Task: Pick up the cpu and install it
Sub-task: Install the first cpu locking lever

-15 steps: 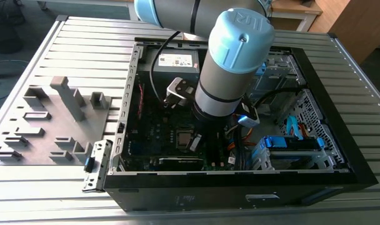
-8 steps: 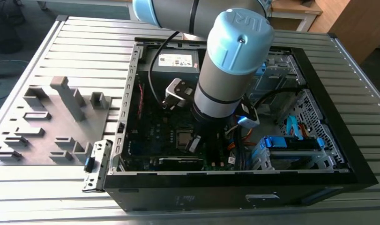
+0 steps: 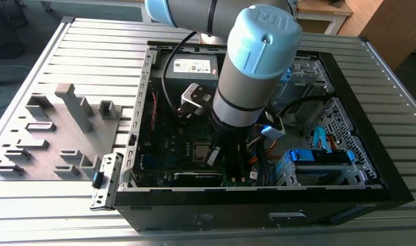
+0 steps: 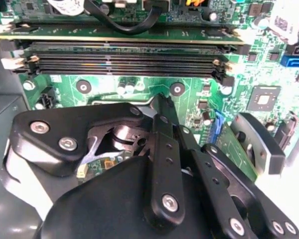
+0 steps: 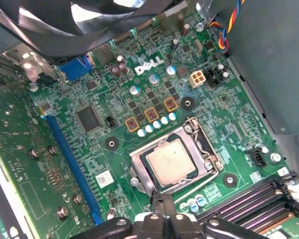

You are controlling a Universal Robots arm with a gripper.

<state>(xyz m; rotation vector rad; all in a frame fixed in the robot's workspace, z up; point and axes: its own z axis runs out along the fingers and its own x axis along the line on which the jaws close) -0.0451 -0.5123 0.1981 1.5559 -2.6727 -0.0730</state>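
The cpu (image 5: 170,162) is a flat square chip with a silver-grey top. It lies level in the motherboard socket, with the metal socket frame (image 5: 135,168) around it. In the exterior view the cpu (image 3: 202,152) sits low in the open computer case (image 3: 372,169). My gripper (image 5: 164,201) hovers just beside the socket's edge, shut with nothing between its narrow tips, and the chip is apart from it. In the second wrist view the gripper (image 4: 160,102) shows from behind, over the green board. The arm (image 3: 252,66) reaches down into the case.
Black memory slots (image 4: 124,59) run close beside the socket. A long blue slot (image 5: 72,164) and a fan (image 5: 65,25) lie on other sides. Cables (image 3: 273,148) and a blue drive bracket (image 3: 317,156) crowd the case. A grey fixture tray (image 3: 57,133) sits at the exterior view's left.
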